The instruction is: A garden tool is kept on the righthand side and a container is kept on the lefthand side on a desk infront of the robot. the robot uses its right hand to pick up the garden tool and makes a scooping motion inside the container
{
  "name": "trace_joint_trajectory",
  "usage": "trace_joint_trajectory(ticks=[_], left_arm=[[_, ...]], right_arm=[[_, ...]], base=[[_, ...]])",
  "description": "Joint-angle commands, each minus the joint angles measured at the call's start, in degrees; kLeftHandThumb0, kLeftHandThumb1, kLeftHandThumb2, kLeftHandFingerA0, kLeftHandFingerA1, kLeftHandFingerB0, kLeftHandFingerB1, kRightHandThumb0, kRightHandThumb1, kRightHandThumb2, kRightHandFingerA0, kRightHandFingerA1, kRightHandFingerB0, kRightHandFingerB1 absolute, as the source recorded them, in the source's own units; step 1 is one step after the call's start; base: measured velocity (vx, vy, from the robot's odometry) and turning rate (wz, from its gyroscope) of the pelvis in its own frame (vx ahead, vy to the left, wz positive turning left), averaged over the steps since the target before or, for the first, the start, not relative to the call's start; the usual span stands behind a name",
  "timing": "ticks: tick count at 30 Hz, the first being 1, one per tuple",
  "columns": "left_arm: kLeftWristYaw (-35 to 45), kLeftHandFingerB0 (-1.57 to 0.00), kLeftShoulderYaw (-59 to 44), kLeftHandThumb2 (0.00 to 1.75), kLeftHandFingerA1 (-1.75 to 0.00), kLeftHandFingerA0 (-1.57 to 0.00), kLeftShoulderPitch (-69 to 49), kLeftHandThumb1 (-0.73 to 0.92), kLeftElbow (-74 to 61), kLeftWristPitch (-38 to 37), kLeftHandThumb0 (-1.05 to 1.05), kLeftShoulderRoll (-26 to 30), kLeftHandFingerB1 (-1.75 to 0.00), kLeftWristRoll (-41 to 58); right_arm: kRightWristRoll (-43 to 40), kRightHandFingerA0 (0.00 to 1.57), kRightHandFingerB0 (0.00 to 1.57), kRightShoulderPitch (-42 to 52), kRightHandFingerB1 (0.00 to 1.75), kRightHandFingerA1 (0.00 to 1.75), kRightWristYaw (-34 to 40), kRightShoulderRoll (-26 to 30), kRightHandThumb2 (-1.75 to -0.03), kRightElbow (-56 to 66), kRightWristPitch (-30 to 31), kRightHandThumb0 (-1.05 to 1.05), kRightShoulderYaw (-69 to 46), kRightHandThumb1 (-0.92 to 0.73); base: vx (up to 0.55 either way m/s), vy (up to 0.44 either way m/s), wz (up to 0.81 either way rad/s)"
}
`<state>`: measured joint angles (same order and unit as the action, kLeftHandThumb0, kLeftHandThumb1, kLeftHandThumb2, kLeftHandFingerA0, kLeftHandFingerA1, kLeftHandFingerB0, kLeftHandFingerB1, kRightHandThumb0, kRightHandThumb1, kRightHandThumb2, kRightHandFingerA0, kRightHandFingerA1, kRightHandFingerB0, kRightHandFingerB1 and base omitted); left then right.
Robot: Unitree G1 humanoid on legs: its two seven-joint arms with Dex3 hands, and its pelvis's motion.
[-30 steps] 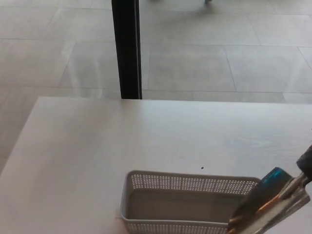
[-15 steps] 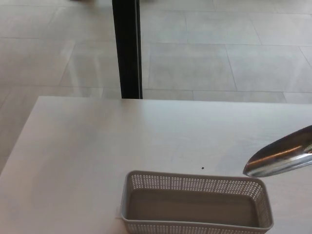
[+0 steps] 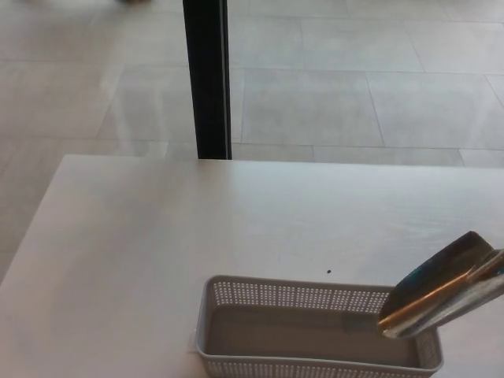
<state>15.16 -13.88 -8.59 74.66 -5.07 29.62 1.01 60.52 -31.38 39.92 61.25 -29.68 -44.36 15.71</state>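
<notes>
A floor of large pale grey tiles [image 3: 331, 94] is filling the upper part of the head view, with its joints running as thin lines across it. A black vertical post [image 3: 206, 79] is standing on that floor and is meeting the far edge of the desk. The desk [image 3: 157, 236] is occupying the lower part of the view; its top is a light, whitish surface with a faint wood grain, and a small dark speck [image 3: 328, 272] is showing on it just beyond the container.

The container [image 3: 315, 331] is sitting on the desk near the bottom edge of the view, slightly right of centre. It is a grey rectangular plastic basket with rounded corners and perforated walls, and its floor is showing bare. Its near wall is being partly cut off by the bottom edge of the picture.

The garden tool [image 3: 441, 287] is a metal trowel with a shiny, curved blade. It is entering from the right edge of the view and is slanting down to the left. The blade tip is overlapping the right end of the container, over its inside; whether the tip is touching the basket cannot be told.

Neither robot hand is appearing in the view. The state of the right hand and its hold on the trowel handle therefore cannot be told.
</notes>
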Motion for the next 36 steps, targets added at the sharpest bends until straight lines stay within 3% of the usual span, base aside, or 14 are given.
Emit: trace_joint_trajectory(ticks=[1,3,9,11,17,19,20,24,25,27,28,30,35,36], left_arm=[[0.2,-0.86,0.5,1.07,-1.03,-0.99,0.2,-0.06,-0.3,0.2,-0.67,1.2,-0.95,-0.4],[1.3,-0.84,0.6,1.12,-1.04,-0.98,0.2,-0.09,-0.8,-0.1,-0.66,1.4,-0.97,-0.1],[1.2,-0.88,0.8,1.11,-1.04,-1.00,-0.2,-0.10,-1.1,-0.3,-0.66,1.1,-0.97,-0.3],[0.9,-0.85,0.9,1.10,-1.05,-0.94,0.0,-0.09,-0.8,-0.1,-0.66,1.0,-0.96,-0.3],[0.6,-0.88,0.9,1.09,-1.05,-0.98,0.2,-0.09,-0.6,0.1,-0.66,1.1,-0.96,-0.4],[0.8,-0.86,0.3,1.09,-1.04,-0.97,0.4,-0.08,-0.4,0.1,-0.65,1.0,-0.96,0.1],[0.5,-0.88,0.5,1.08,-1.04,-1.00,0.5,-0.07,-0.4,0.1,-0.68,1.0,-0.96,-0.1],[1.3,-0.92,-0.1,1.10,-1.03,-1.05,0.3,-0.09,-0.6,-0.1,-0.67,1.0,-0.96,0.6],[1.3,-0.91,0.4,1.10,-1.03,-1.06,0.4,-0.10,-0.7,-0.3,-0.67,1.1,-0.97,0.0],[1.5,-0.87,0.1,1.09,-1.03,-0.99,0.4,-0.11,-0.6,-0.1,-0.67,1.1,-0.95,0.3],[1.5,-0.88,0.0,1.08,-1.04,-0.96,0.5,-0.13,-0.4,0.0,-0.65,1.1,-0.95,0.4],[1.7,-0.88,-0.1,1.08,-1.04,-0.96,0.6,-0.13,-0.5,0.1,-0.65,1.2,-0.95,0.4],[2.0,-0.92,-0.3,1.06,-1.04,-1.04,0.8,-0.12,-0.6,0.2,-0.68,1.1,-0.96,0.7],[2.2,-0.93,-0.1,1.07,-1.02,-1.05,0.4,-0.11,-1.1,-0.5,-0.71,1.2,-0.94,0.6]], right_arm=[[1.7,0.87,0.73,0.5,1.31,1.68,1.8,1.9,-0.80,1.3,-0.1,-0.19,0.1,-0.52],[1.8,0.88,0.77,0.9,1.20,1.58,-0.1,1.5,-0.79,1.9,1.8,-0.19,0.0,-0.48],[-0.4,0.82,0.78,5.0,1.35,1.65,-14.4,0.0,-0.63,7.6,13.3,-0.22,-3.0,-0.54],[1.0,0.77,0.71,7.3,1.48,1.73,-21.4,-2.1,-0.66,10.8,22.4,-0.23,-4.4,-0.60],[1.5,0.81,0.70,8.6,1.53,1.75,-25.3,-2.8,-0.59,12.7,26.1,-0.25,-4.9,-0.59],[0.5,0.83,0.73,9.7,1.45,1.71,-26.4,-3.0,-0.60,14.1,26.7,-0.28,-5.5,-0.60],[1.9,0.85,0.81,10.6,1.28,1.68,-26.2,-3.2,-0.63,15.8,27.7,-0.30,-5.5,-0.64],[2.4,0.84,0.75,12.9,1.35,1.75,-30.2,-3.9,-0.66,20.7,29.4,-0.32,-6.2,-0.70],[2.5,1.13,0.86,13.3,1.08,1.32,-30.5,-4.1,-0.94,21.7,29.5,-0.39,-6.3,-0.50],[1.3,1.11,0.85,14.8,1.06,1.31,-32.0,-5.2,-0.96,25.3,29.4,-0.40,-6.9,-0.51],[2.3,0.82,0.82,15.4,1.20,1.75,-32.1,-5.4,-0.60,27.5,29.2,-0.37,-6.7,-0.65],[3.7,0.82,0.82,15.8,1.20,1.75,-32.0,-5.4,-0.60,28.7,29.3,-0.37,-6.5,-0.65],[6.1,0.85,0.87,19.1,0.89,1.75,-34.7,-8.8,-0.67,38.1,31.0,-0.37,-6.5,-0.67],[6.4,1.16,0.80,19.8,0.85,1.34,-36.0,-9.2,-0.97,40.0,31.3,-0.42,-6.4,-0.51]], base=[[0.00,0.000,0.00],[0.00,0.000,0.00],[0.00,0.000,0.00],[0.00,0.000,0.00],[0.00,0.000,0.00],[0.00,0.000,0.00],[0.00,0.000,0.00],[0.00,0.000,0.00],[0.00,0.000,0.00],[0.00,0.000,0.00],[0.00,0.000,0.00],[0.00,0.000,0.00],[0.00,0.000,0.00],[0.00,0.000,0.00]])
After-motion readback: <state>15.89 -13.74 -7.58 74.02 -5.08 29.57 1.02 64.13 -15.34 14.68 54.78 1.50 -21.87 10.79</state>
